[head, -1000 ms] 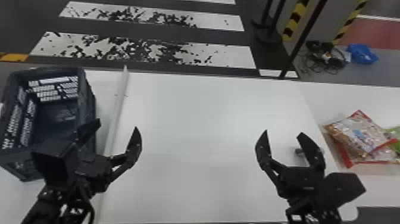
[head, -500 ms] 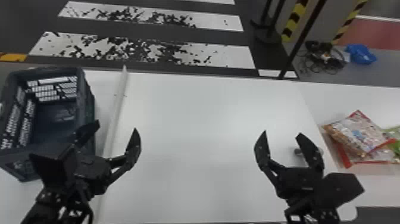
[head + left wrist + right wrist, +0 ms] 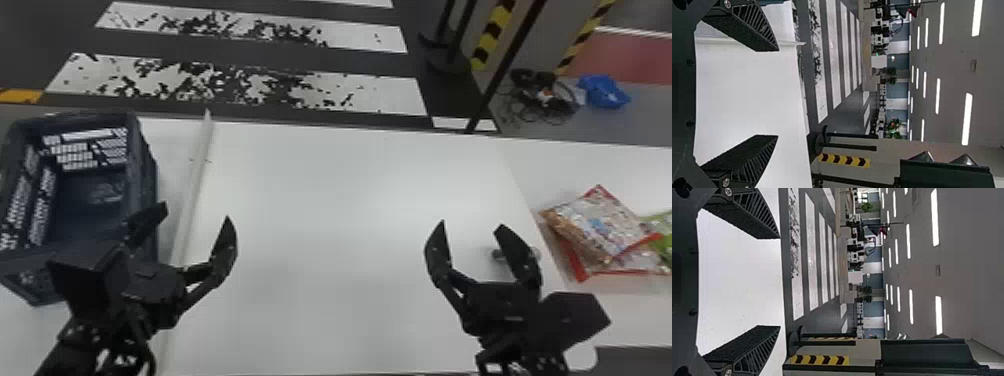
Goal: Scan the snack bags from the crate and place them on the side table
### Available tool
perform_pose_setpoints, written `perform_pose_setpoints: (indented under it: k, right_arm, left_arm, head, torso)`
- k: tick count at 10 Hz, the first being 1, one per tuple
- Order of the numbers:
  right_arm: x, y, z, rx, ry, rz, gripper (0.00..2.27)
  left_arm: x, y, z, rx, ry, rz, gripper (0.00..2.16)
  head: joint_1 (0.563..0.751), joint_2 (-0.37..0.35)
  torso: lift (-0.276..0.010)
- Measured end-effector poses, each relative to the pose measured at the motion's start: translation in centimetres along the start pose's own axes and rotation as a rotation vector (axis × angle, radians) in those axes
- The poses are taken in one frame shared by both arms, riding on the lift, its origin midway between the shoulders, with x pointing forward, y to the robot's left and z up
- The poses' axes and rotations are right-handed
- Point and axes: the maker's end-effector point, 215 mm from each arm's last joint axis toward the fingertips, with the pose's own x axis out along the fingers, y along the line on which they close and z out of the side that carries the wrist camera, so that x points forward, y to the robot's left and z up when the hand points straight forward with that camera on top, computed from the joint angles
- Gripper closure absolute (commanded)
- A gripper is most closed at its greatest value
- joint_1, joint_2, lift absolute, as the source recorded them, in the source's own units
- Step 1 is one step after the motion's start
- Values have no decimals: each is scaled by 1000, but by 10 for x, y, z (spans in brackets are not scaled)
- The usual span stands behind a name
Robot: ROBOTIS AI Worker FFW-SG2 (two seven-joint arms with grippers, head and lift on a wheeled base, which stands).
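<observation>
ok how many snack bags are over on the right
3 in sight: the top bag, a red-edged bag under it, and a green bag at the head view's right edge. More may be hidden underneath.

A flat white table [image 3: 310, 200] spans the middle of the head view. Beyond it, the dark grey floor [image 3: 350, 61] bears broad white painted stripes [image 3: 390, 95], worn with black patches. A flat orange floor marking [image 3: 20, 95] lies at upper left. At upper right are noted a slanted yellow-and-black striped strip [image 3: 492, 32], a red floor area [image 3: 620, 57] and tangled dark cables [image 3: 545, 97]. The left wrist view records a pale grey ceiling [image 3: 946, 58], lit long white strip lights [image 3: 968, 117] and blue-grey wall panels [image 3: 899, 90].
</observation>
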Motion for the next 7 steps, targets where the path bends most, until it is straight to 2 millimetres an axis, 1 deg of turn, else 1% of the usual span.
perform_pose_setpoints:
  k: [7]
  right_arm:
    - [-4, 2, 2, 2, -2, 3, 66]
  left_arm:
    - [-1, -4, -1, -3, 0, -6, 83]
  head:
    - [695, -130]
  torso:
    - [-94]
